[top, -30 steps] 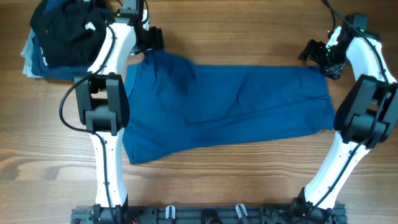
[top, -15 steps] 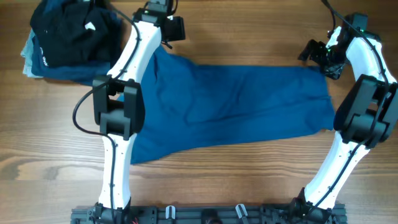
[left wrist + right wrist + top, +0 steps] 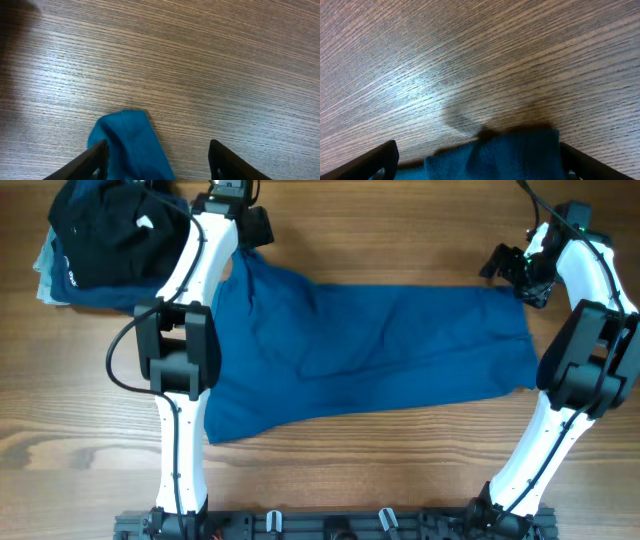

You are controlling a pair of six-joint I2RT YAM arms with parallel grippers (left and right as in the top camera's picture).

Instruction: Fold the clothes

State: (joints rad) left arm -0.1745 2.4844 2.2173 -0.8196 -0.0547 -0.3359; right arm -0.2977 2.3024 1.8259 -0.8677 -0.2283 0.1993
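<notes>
The clothes (image 3: 370,345), a plain mid-blue garment, lie spread flat across the middle of the table. My left gripper (image 3: 252,225) hovers just beyond the garment's far left corner. In the left wrist view that gripper (image 3: 159,146) is open, and the blue corner (image 3: 132,145) lies between its fingers, close to the left one. My right gripper (image 3: 505,265) is at the far right corner. It (image 3: 479,147) stands open too, with the garment's edge (image 3: 520,155) filling most of the gap between its fingers.
A pile of folded garments (image 3: 105,235), black on top of navy and pale blue, sits at the far left corner of the table, next to the left arm. Bare wood table (image 3: 400,230) lies beyond the garment's far edge.
The left gripper swung right along the far edge, then came back left near the corner, its jaws narrowing a little. The right arm has not moved.
</notes>
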